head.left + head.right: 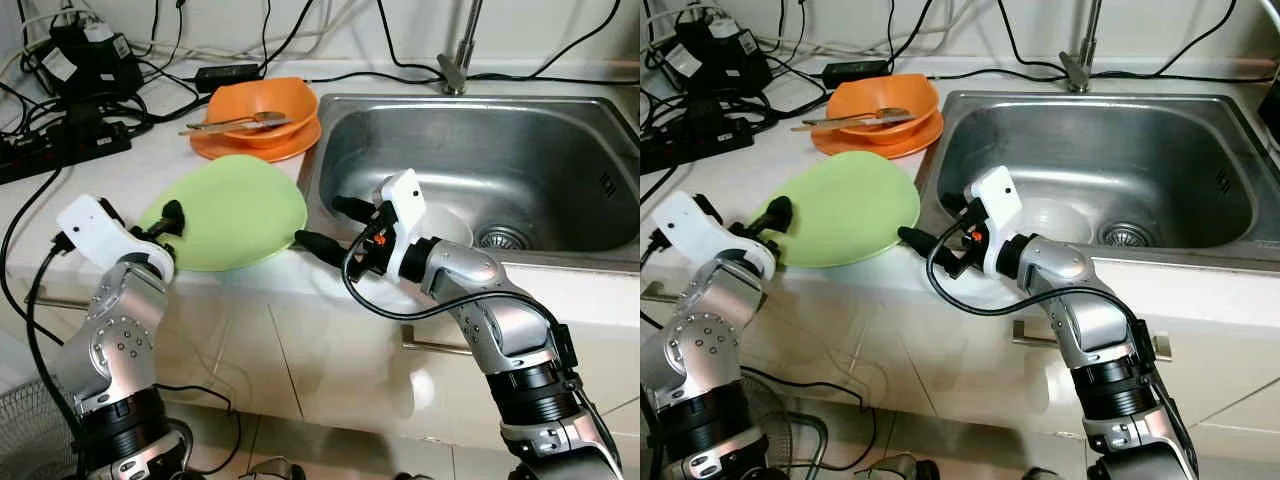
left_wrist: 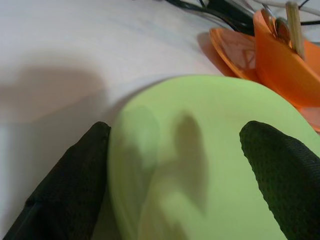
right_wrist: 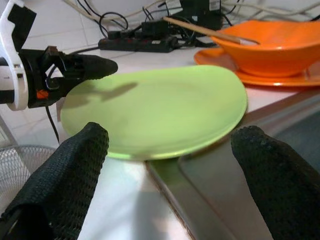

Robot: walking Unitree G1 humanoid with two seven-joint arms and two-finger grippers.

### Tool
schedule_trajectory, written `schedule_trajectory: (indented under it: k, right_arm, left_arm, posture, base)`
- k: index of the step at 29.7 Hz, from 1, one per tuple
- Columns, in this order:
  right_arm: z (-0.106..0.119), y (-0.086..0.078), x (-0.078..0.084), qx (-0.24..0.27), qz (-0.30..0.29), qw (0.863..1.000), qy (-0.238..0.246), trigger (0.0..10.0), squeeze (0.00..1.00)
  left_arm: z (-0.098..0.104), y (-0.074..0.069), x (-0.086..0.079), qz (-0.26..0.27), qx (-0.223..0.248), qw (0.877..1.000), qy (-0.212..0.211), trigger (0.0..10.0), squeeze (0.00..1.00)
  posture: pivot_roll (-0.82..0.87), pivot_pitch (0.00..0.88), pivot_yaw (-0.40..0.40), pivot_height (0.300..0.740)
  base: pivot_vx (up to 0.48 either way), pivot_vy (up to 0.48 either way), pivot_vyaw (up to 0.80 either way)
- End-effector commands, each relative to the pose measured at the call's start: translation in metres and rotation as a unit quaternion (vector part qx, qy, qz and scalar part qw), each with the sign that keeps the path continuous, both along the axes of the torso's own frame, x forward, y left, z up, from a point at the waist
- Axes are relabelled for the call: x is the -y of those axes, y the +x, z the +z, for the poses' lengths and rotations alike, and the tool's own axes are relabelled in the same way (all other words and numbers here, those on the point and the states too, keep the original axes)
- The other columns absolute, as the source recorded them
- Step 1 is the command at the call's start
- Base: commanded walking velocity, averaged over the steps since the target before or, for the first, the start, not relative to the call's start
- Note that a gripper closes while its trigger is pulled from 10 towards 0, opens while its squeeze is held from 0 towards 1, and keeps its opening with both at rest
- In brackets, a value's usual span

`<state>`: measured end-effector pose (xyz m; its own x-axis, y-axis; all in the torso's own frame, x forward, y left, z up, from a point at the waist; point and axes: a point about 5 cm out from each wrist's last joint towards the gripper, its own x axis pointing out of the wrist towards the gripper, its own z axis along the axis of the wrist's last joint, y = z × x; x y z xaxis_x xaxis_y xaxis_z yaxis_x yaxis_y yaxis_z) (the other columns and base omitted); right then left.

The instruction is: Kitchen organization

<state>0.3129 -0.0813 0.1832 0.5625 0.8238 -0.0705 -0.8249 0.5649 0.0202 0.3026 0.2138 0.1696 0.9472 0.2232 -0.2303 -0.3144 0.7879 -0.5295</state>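
Green and shallow, the plate (image 1: pixel 235 210) is seen lying flat on the white bench (image 1: pixel 150 150), its right edge reaching the rim of the steel sink (image 1: pixel 560 150). It is flanked by both grippers. The left gripper (image 2: pixel 190 165) is set at the plate's left edge with its fingers spread, one finger over the plate and the other beside the rim, so nothing is gripped. The right gripper (image 1: pixel 325 225) is held at the sink's front-left corner, its fingers likewise parted and pointed at the plate's right edge, with nothing between them. Just behind the plate an orange bowl (image 1: pixel 262 110) is stacked on an orange plate (image 1: pixel 255 145), and utensils (image 1: pixel 235 122) are laid across the bowl. Inside the sink a white bowl (image 1: pixel 445 225) is seen near the drain (image 1: pixel 503 238), and a tap (image 1: pixel 458 50) is mounted behind the basin. Cables and a power strip (image 1: pixel 60 150) are spread over the bench's far left corner. The task is judged to be at an early stage: the orange ware is already stacked, while the green plate is not yet lifted and the white bowl is left in the sink.
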Motion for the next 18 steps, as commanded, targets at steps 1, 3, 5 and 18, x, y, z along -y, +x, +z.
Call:
schedule_trajectory:
  k: [1, 3, 5, 18]
  right_arm:
    - [0.0021, -0.0049, -0.0029, 0.002, 0.018, 1.0, 0.0, 10.0, 0.0]
    - [0.0018, -0.0104, -0.0034, 0.003, 0.044, 0.999, -0.01, 10.0, 0.0]
    - [0.0013, -0.0122, -0.0041, 0.004, 0.05, 0.999, -0.013, 10.0, 0.0]
    - [-0.0011, -0.0139, -0.0041, 0.004, 0.056, 0.998, -0.026, 10.0, 0.0]
  left_arm:
    - [0.0013, 0.0011, 0.0005, -0.007, 0.0, 1.0, -0.014, 10.0, 0.0]
    - [-0.0015, 0.0021, 0.0052, -0.009, -0.001, 0.997, -0.071, 10.0, 0.0]
    - [-0.0048, 0.0023, 0.008, -0.002, -0.005, 0.993, -0.12, 10.0, 0.0]
    - [-0.0075, 0.0022, 0.0072, -0.007, -0.001, 0.978, -0.209, 0.0, 0.0]
  posture:
    - [0.06, 0.048, 0.124, 0.74]
    - [0.06, 0.048, 0.124, 0.74]
    - [0.05, 0.045, 0.123, 0.74]
    - [0.05, 0.049, 0.116, 0.74]
  base:
    - [0.0, 0.0, 0.0]
    - [0.0, 0.0, 0.0]
    - [0.0, 0.0, 0.0]
    - [0.0, 0.0, 0.0]
